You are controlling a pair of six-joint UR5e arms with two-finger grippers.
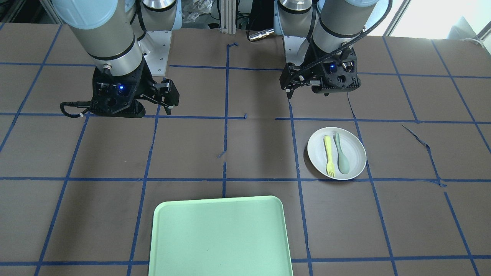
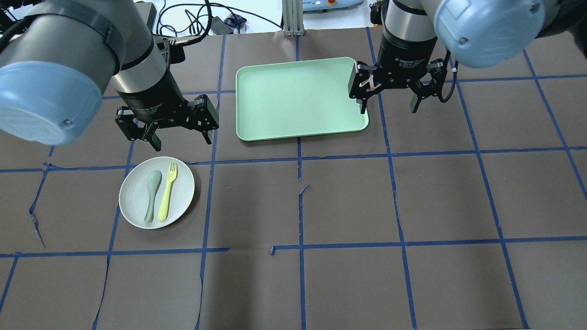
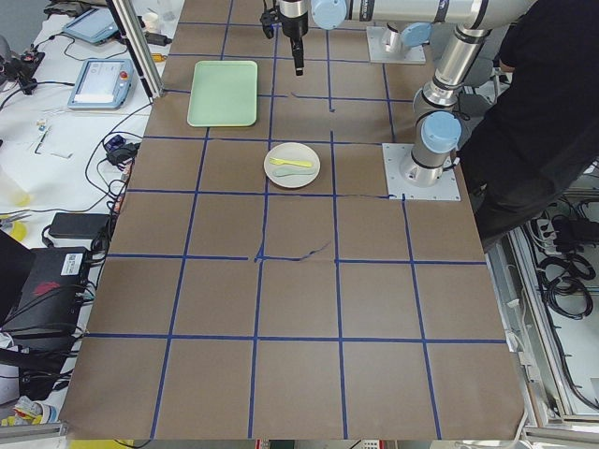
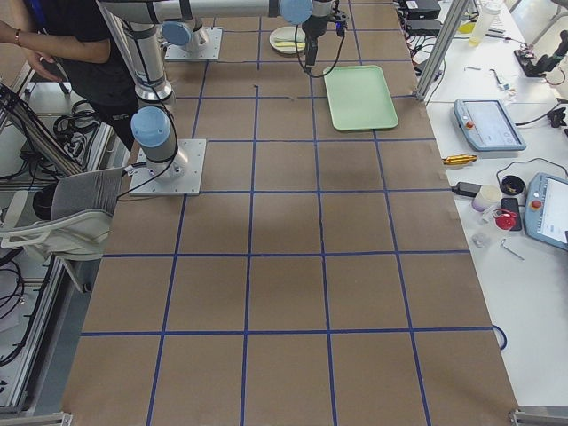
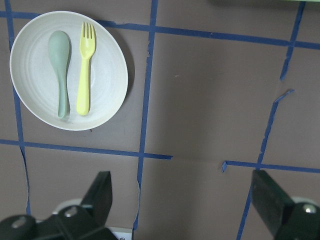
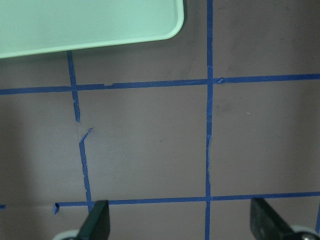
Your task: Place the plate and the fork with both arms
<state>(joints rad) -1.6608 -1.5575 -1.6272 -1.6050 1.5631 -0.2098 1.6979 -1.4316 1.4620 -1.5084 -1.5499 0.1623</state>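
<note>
— Nothing is gripped. Why do they hang like that?

— Poised before a reach, I'd guess. The left hand (image 2: 182, 142) hovers above the tabletop (image 2: 344, 197) close to the plate (image 2: 184, 192), clear of it, with its fingers spread wide and nothing between them. The right hand (image 2: 389, 109) hangs by the right edge of the tray (image 2: 298, 96), spread just as wide and holding nothing.

— And the plate?

— It sits flat on the left side of the tabletop, as the robot (image 2: 137, 59) faces it. That's well apart from the tray, which lies toward the far edge, about the middle. The fork (image 2: 167, 192) lies on the plate with its tines pointing away from the robot. A grey-green spoon (image 2: 151, 197) lies parallel beside it. The fork is the one nearer the tray.

— Why that layout?

— My reading is that the plate is on the left hand's side, so that hand takes it. The right one hangs by the tray, where things presumably end up. The fork lies loose, so it could slide if the plate tilts. The spoon right next to it is an easy wrong pick.

— Any writing?

— There's white lettering (image 2: 403, 61) on each hand's black body. From behind the robot it seems to read "2F Adaptive Gripper", and a smaller line under it is too fine to make out. I see no marks on the plate, fork, spoon or tray. The blue tape (image 2: 344, 156) just forms a grid.
</note>
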